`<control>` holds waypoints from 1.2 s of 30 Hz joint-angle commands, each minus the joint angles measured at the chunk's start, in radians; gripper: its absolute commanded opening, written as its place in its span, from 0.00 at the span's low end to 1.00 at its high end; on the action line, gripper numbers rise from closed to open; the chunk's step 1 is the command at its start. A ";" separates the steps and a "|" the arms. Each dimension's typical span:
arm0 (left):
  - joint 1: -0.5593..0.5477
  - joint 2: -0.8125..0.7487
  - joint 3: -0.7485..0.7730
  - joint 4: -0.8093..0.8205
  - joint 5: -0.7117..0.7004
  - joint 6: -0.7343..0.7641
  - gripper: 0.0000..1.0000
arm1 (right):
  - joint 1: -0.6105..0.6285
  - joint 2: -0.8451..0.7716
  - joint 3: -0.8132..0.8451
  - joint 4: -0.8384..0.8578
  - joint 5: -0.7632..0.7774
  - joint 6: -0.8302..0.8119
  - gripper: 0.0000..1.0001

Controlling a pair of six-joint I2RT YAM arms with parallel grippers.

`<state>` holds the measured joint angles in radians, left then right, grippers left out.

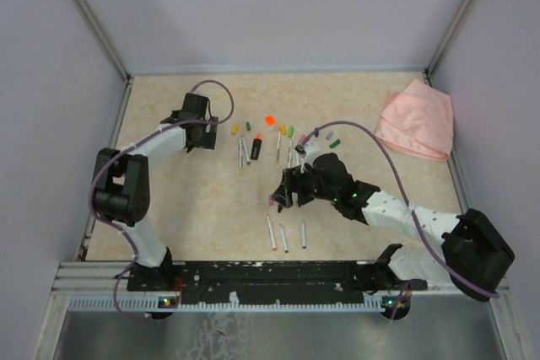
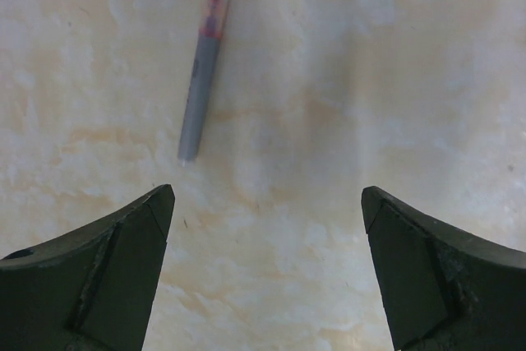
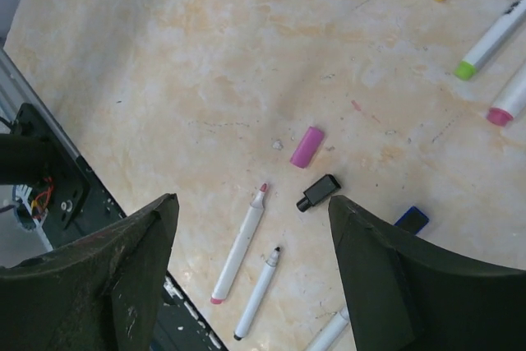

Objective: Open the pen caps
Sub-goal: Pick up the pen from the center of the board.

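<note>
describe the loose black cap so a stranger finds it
Look at the tabletop between the right arm's dark fingers. Three loose caps lie close together. The black cap lies between the pink cap and the blue cap, the only black one.

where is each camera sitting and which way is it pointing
Top external: above and behind the bases, looking down on the table; left arm and right arm show.
Left wrist: faces down at a grey pen; left gripper, open, at the bottom.
Right wrist: faces down at a pink cap and black cap; right gripper, open, at the bottom.
Shared: top external and right wrist both show the uncapped pens near the rail.
</note>
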<state>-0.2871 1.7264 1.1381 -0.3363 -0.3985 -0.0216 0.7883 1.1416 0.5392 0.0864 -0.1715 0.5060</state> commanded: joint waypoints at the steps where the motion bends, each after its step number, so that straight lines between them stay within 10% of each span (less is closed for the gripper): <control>1: 0.075 0.087 0.114 -0.005 0.052 0.065 0.98 | -0.018 0.062 0.129 -0.003 -0.064 -0.077 0.74; 16: 0.222 0.324 0.361 -0.149 0.234 0.107 0.52 | -0.146 0.121 0.186 0.004 -0.118 -0.087 0.74; 36: 0.263 0.334 0.322 -0.221 0.326 0.075 0.00 | -0.167 0.118 0.178 0.015 -0.163 -0.055 0.73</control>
<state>-0.0254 2.0727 1.5040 -0.4904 -0.1097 0.0708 0.6304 1.2873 0.6888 0.0620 -0.3092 0.4404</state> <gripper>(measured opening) 0.021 0.731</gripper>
